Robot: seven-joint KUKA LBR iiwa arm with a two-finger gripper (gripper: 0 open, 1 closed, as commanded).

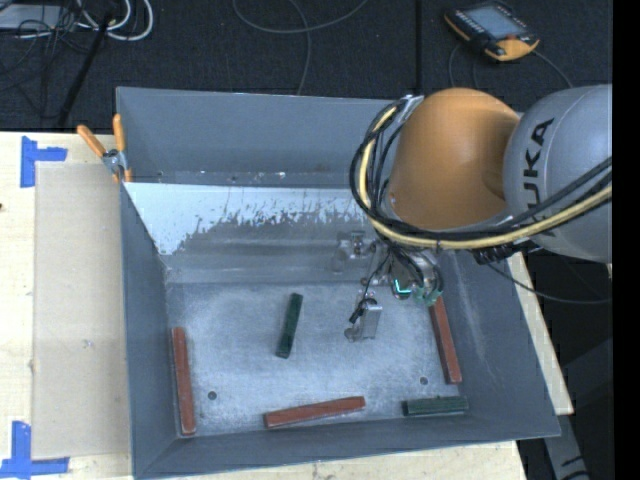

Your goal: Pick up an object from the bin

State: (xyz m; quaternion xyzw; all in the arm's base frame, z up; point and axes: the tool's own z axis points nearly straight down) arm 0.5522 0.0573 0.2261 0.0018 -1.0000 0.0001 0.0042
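Observation:
My gripper (365, 320) hangs low over the bin floor, right of the middle, with nothing visible in it. A dark green stick (289, 325) lies to its left, nearly upright in the view and apart from it. A red-brown stick (446, 340) lies to the gripper's right along the right wall, its top end hidden under the arm. Near the front wall lies another red-brown stick (314, 412), below and left of the gripper.
A short dark green block (435, 406) rests in the front right corner. A third red-brown stick (182, 380) lies along the left wall. The arm's orange cover and cables hang over the bin's back right part.

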